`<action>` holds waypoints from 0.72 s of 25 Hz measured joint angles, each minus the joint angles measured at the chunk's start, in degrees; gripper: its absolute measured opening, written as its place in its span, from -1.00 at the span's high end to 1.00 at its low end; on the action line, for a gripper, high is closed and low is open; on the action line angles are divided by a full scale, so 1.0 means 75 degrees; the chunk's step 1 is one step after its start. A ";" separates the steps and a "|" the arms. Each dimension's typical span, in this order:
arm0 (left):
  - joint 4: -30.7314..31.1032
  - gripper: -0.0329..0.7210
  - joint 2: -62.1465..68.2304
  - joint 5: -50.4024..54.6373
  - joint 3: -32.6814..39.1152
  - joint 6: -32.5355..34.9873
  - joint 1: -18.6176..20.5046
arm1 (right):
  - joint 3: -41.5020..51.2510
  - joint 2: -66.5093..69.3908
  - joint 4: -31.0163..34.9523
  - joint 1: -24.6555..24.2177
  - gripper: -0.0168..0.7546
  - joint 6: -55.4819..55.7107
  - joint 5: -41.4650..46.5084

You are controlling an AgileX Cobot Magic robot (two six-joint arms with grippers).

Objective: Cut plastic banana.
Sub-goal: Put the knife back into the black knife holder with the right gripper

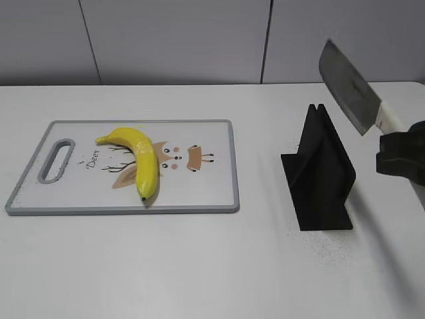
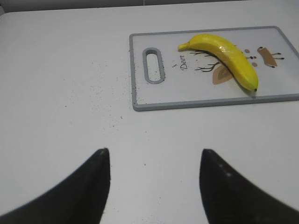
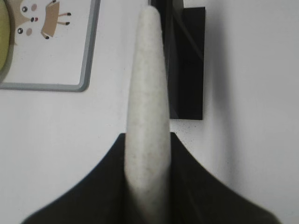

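Right gripper: closed on the white handle of a cleaver – blade raised and tilted up toward the left, above and just right of the black knife stand; clear of the stand.
Right wrist view: handle running up the middle between the jaws, stand beyond it, corner of the cutting board at upper left.
Left gripper: open – fingers spread over bare table, nothing between them; board and banana ahead, well apart.
Plastic banana: whole, lying on the cutting board over the deer print, stem toward the far left, dark tip toward the near edge.
Step in hand (judged): lowering the blade into the knife stand.
Advice: line the blade up with the stand's slot, lower it gently in.
Table: white, matte, scattered dark specks near the stand and left of the board.
Room: plain pale wall panels behind, dark seams between them.
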 joint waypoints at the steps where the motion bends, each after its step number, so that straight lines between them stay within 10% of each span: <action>1: 0.0000 -0.65 0.0000 0.0000 0.0000 0.0000 0.0000 | 0.0000 0.0000 -0.0127 0.0000 0.53 0.0163 -0.0066; 18: 0.0007 -0.65 0.0000 0.0000 0.0000 -0.0007 0.0000 | 0.0000 0.1531 -0.0652 0.0000 0.53 0.0830 -0.0871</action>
